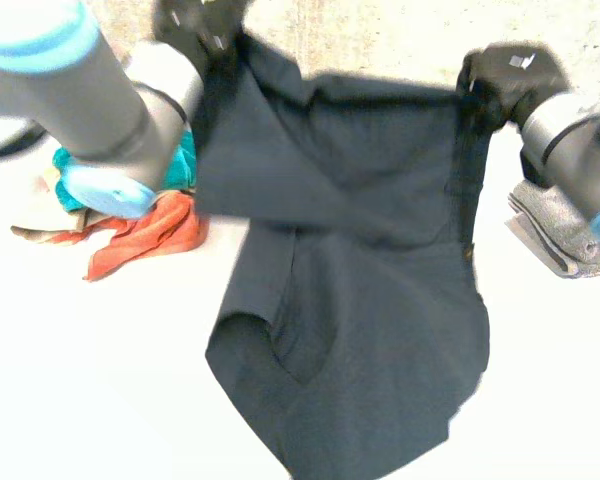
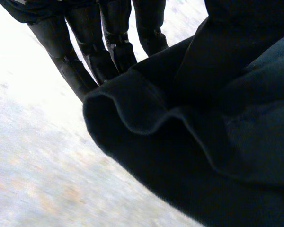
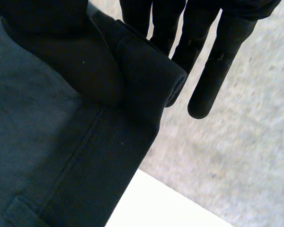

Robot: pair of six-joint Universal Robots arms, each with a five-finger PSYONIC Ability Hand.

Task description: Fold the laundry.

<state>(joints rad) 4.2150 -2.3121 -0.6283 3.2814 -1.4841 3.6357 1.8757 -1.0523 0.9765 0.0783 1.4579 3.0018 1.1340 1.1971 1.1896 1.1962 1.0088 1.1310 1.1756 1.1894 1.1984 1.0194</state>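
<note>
A dark navy garment (image 1: 370, 260) hangs spread between my two hands, and its lower part trails down toward the white table (image 1: 70, 380). My left hand (image 1: 195, 25) pinches one upper corner above the table's far left. In the left wrist view its fingers (image 2: 111, 42) run straight beside a rolled fold of the garment (image 2: 203, 142). My right hand (image 1: 508, 75) holds the other upper corner at the far right. Its fingers (image 3: 213, 71) lie straight along the hemmed edge of the garment (image 3: 61, 142), which is clamped at the palm.
A heap of laundry lies at the left behind my left arm: a teal piece (image 1: 185, 160), an orange cloth (image 1: 145, 235) and a beige one (image 1: 40, 230). A folded grey cloth (image 1: 560, 235) sits under my right arm. A speckled wall stands beyond the table.
</note>
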